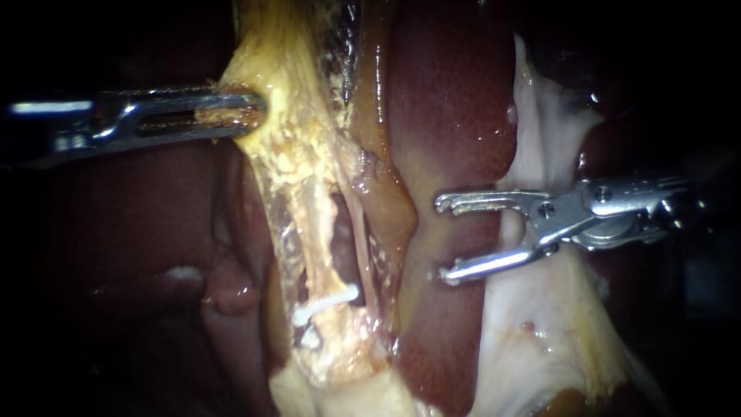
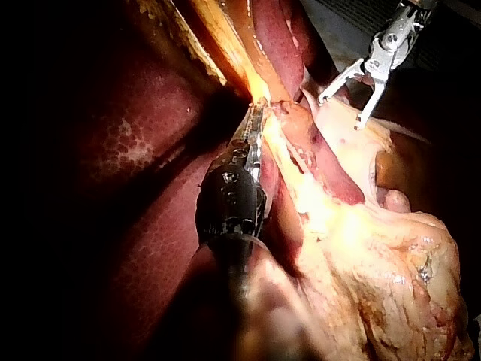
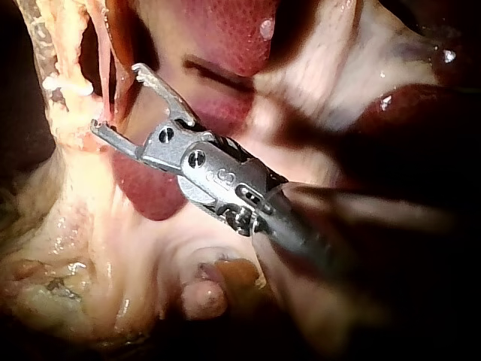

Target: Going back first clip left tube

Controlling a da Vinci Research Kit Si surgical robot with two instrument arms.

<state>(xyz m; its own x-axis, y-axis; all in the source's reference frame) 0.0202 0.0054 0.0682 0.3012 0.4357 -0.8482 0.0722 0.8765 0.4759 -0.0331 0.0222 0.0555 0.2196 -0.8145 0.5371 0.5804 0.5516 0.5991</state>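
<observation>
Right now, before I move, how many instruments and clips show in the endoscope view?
Instruments: 2, the left instrument shut on yellow tissue, the right instrument with jaws open
Clips: 1, a white clip on a tube
Total: 3

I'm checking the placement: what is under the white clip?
The white clip lies across a pale tube amid yellowish tissue. The stretch of tube directly beneath is covered; whether the clip closes fully around it cannot be seen.

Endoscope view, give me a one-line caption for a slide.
Left instrument grips yellowish tissue; open right instrument sits apart from the white clip on a tube.
</observation>
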